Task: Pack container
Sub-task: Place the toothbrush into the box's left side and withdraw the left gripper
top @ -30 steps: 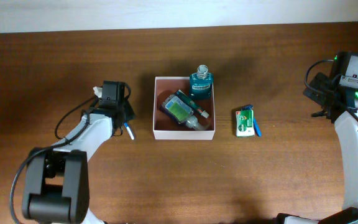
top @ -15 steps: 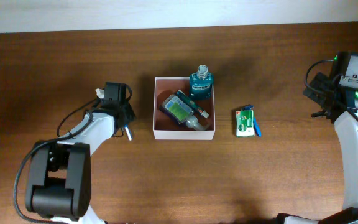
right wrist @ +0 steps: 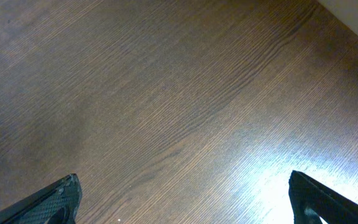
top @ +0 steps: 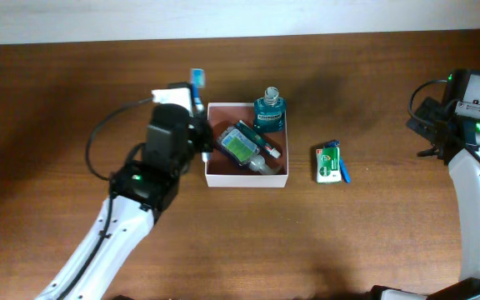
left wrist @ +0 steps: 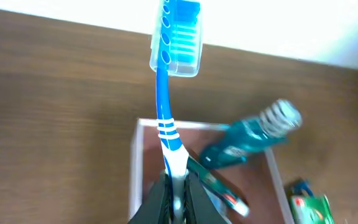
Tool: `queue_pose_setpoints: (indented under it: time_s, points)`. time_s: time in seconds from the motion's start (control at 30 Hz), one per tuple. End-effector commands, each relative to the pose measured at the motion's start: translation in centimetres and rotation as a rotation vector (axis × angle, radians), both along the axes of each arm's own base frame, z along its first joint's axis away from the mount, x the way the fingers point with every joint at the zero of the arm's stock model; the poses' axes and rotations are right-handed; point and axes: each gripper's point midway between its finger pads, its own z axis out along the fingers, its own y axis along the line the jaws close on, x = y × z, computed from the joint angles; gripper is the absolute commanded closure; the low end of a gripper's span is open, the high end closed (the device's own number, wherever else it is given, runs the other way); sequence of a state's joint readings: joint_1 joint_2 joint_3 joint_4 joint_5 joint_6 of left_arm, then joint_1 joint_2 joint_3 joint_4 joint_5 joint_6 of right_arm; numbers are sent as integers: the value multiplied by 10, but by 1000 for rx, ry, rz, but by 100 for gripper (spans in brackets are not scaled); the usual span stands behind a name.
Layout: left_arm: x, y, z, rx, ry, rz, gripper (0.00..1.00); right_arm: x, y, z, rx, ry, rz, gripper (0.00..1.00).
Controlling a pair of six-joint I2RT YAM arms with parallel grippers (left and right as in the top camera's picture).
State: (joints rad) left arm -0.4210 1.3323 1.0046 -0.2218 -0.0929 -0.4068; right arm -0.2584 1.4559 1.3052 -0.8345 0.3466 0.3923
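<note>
The container (top: pixel 247 177) is a square white box with a reddish-brown inside at the table's middle; it also shows in the left wrist view (left wrist: pixel 137 174). A teal bottle (top: pixel 269 109) leans at its back rim and a green-labelled bottle (top: pixel 242 147) lies inside. My left gripper (left wrist: pixel 177 199) is shut on a blue toothbrush (left wrist: pixel 166 118) and holds it above the box's left rim, bristle head (top: pixel 196 78) pointing away. My right gripper (right wrist: pixel 182 199) is open and empty over bare wood at the far right.
A small green packet (top: pixel 329 163) with a blue item beside it lies on the table right of the box. The right arm (top: pixel 461 108) sits at the table's right edge. A pale strip runs along the table's far edge.
My left gripper, which was low at the table left of the box, has risen and moved right with the blue toothbrush in it. The right arm has not moved.
</note>
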Motion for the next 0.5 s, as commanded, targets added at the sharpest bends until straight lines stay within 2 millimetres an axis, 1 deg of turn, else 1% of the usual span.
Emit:
queue_pose_setpoints:
  time_s: [0.0, 0.07, 0.17, 0.3, 0.37, 0.4, 0.43, 0.47]
  points:
    - [3, -24, -26, 42, 40, -55, 99, -1, -1, 12, -6, -37, -11, 2]
    - [8, -35, -44, 54, 63, -73, 99, -1, -1, 12, -6, -37, -12, 1]
    - [19, -44, -65, 60, 75, -78, 99, -1, -1, 12, -6, -37, -12, 1]
    - [21, -45, -75, 68, 93, -79, 99, -1, -1, 12, -6, -37, -12, 1]
    - [21, -45, -77, 71, 98, -78, 98, -1, -1, 12, -6, -37, -11, 2]
    - [21, -45, -77, 71, 98, -78, 90, -1, -1, 12, -6, -37, -11, 1]
    - [21, -45, -77, 71, 96, -78, 71, -1, -1, 12, -6, -37, -12, 1]
    - [22, -45, -76, 67, 91, -78, 24, -1, -1, 12, -6, -37, -12, 1]
